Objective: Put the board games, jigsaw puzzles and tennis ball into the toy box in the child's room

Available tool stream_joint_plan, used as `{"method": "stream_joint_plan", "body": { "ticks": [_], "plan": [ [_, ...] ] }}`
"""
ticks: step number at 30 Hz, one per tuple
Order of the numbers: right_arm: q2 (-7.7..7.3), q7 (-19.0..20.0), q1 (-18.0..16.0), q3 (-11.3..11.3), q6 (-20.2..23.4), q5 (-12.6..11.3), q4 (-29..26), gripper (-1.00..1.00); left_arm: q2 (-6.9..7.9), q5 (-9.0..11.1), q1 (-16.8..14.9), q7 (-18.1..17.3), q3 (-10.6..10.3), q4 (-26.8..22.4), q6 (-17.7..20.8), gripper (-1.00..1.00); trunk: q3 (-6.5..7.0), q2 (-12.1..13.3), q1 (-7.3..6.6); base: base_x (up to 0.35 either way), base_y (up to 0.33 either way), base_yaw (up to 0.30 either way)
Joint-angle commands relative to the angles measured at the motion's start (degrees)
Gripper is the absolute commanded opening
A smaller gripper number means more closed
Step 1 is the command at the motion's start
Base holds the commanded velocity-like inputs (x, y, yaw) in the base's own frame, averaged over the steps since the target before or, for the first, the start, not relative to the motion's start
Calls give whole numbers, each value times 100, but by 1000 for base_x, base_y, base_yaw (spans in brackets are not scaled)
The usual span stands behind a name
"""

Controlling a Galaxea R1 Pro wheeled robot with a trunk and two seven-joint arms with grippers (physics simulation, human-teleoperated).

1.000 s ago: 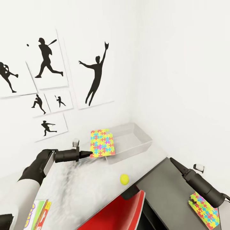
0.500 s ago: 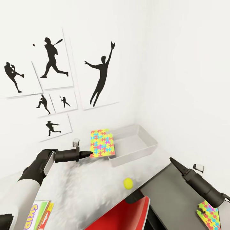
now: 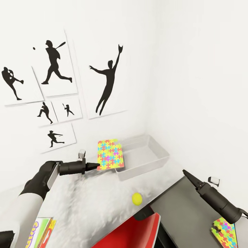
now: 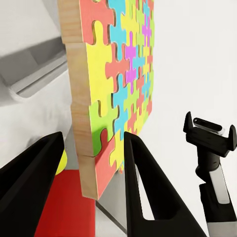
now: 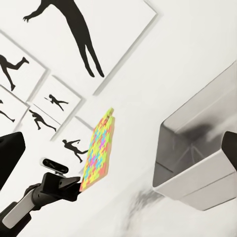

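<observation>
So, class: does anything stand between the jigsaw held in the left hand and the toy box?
Nothing visible does. The jigsaw hangs upright in the left hand, at the toy box near rim, its inside open.

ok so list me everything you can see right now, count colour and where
jigsaw puzzles: 2, multicoloured; one held upright beside the toy box, one on the dark-grey desk
toy box: 1, light grey, far corner of the table
tennis ball: 1, yellow-green, near the table's front edge
board game: 1, partly visible, table's near end
table: 1, pale grey-white
chair: 1, red, under the table
silhouette pictures: 6, black on white, wall
left pincer: shut on the puzzle's edge
right pincer: black, above the dark desk
</observation>
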Motion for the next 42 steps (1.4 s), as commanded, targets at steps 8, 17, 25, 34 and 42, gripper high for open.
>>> {"method": "stream_joint_plan", "body": {
  "ticks": [8, 17, 25, 34, 42],
  "plan": [
    [6, 4, -5, -11, 33, -12, -2, 100, 1, 3, -5, -14, 10, 0, 31, -100, -12, -12, 4, 0, -111, 0],
    [9, 2, -7, -4, 33, -12, -2, 100, 1, 4, -5, -15, 15, 2, 31, -100, -12, -12, 4, 1, -10, 0],
    [10, 2, -7, -3, 33, -12, -2, 100, 1, -1, -5, -14, 14, 0, 31, -100, -12, -12, 4, 77, 72, 0],
    [10, 2, -4, -2, 33, -12, -2, 100, 1, 3, -5, -14, 15, 0, 31, -100, -12, -12, 4, 9, 7, 0],
    [11, 2, -6, -2, 33, -12, -2, 100, 1, 3, -5, -15, 34, 0, 30, -100, -12, -12, 4, 40, -34, 0]
  ]
}}
